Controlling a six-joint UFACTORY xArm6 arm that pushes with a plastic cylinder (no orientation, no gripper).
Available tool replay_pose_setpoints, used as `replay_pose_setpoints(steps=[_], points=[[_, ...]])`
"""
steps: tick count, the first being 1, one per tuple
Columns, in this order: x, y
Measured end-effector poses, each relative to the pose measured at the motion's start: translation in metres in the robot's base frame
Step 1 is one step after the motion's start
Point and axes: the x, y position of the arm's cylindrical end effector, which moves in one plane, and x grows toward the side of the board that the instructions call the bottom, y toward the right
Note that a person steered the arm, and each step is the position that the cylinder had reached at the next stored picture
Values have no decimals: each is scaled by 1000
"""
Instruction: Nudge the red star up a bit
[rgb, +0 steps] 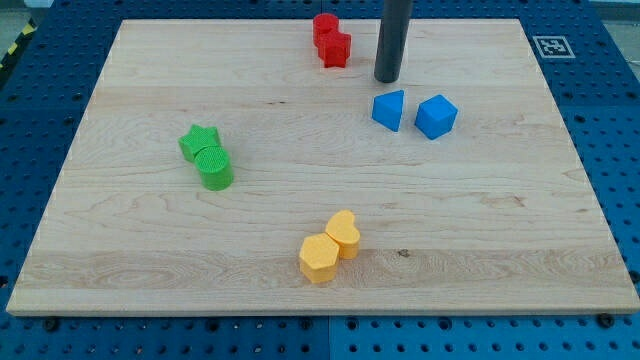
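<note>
Nearest to us, toward the view's bottom, we see two yellow blocks touching each other on the wooden tabletop (120, 270): a yellow hexagon (318, 259) and, just above and to its right, a yellow heart-like block (343, 234).

Farther up and on the view's left sit two green blocks, also pressed together: a green cylinder (215, 168) with a green star (199, 142) touching it on its upper left.

Beyond those, right of centre, we find two blue blocks standing just beside each other with a small gap between them: a blue wedge-like block (389, 109) on the left and a blue cube (436, 116) on the right.

Just above the blue wedge-like block, the dark rod comes down from the view's top, and my tip (387, 78) rests at the board, apart from every block. There are no fingers on this arm, so there is nothing to report as wide, narrow or holding.

Farthest away, near the view's top edge of the tabletop, lie the two red blocks, touching. The red star (335, 48) is the lower right one, just to the left of my tip with a clear gap between them; a red cylinder sits against its upper left.

A black and white marker (549, 45) sits on the blue surface just outside the tabletop's far right corner.
</note>
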Motion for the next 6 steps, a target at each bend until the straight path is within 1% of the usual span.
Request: replay_pose_setpoints(steps=[1,2,4,5,6], points=[[-13,0],[-13,-12],[-14,-62],[-12,-58],[13,-48]])
